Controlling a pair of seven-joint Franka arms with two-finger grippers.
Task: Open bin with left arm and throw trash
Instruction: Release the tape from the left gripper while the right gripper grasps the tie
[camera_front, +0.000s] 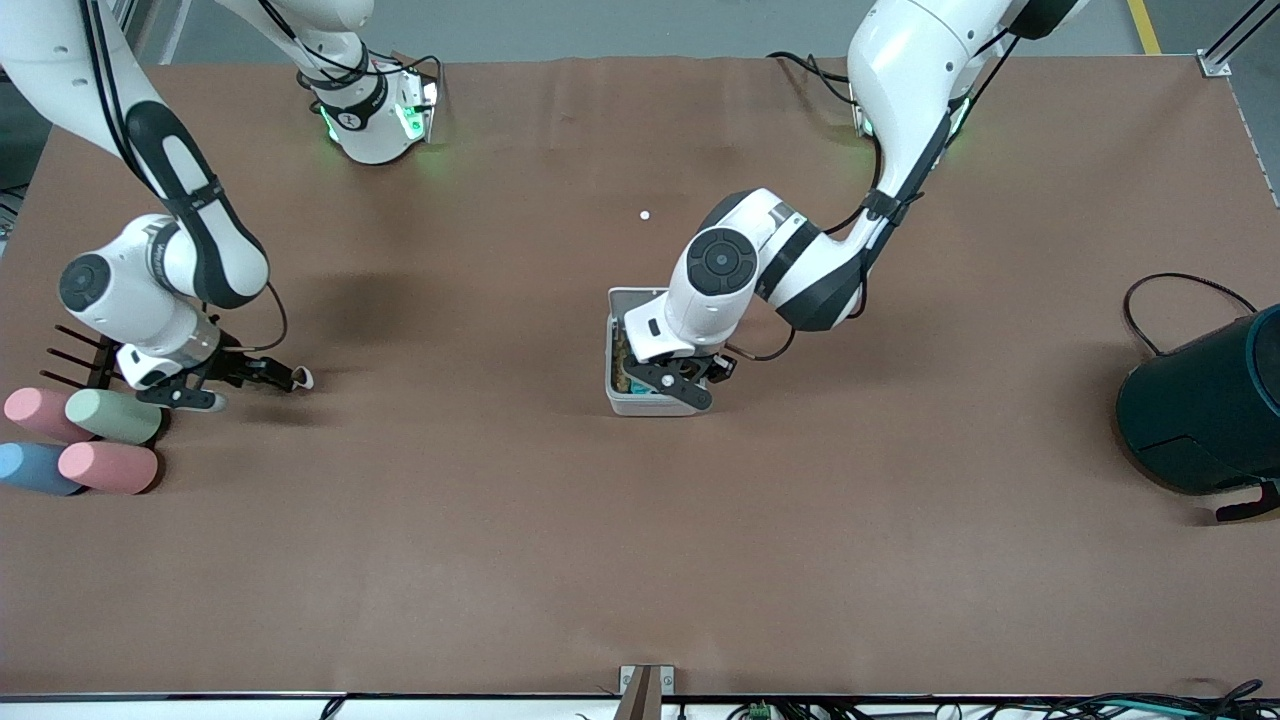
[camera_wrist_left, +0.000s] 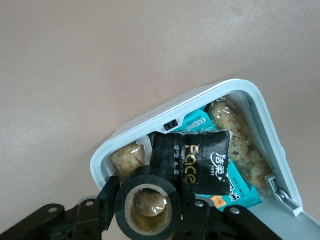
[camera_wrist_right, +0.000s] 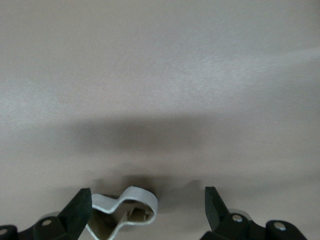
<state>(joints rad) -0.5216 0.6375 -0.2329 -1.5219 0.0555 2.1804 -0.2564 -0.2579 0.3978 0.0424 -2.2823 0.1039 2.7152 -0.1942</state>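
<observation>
Black tape roll (camera_wrist_left: 146, 209) sat in opening left jaws (camera_front: 688, 378) over open bin (camera_front: 612, 345); might snag on release. Right jaws (camera_wrist_right: 145, 212) gaped around band (camera_wrist_right: 122, 212).

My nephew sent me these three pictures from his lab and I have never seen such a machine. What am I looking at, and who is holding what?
Two white robot arms work at a brown table. The wide picture looks down from a high camera facing them; the other two come from cameras on each arm's wrist. The left gripper is over the open bin at mid-table, its fingers opening around a dark tape roll. Snack wrappers, one black, already lie inside. The right gripper, at the right arm's end of the table, stands open around a white band loop lying on the table. Cups hang on a rack beside it; a big teal cylinder sits at the left arm's end.
</observation>
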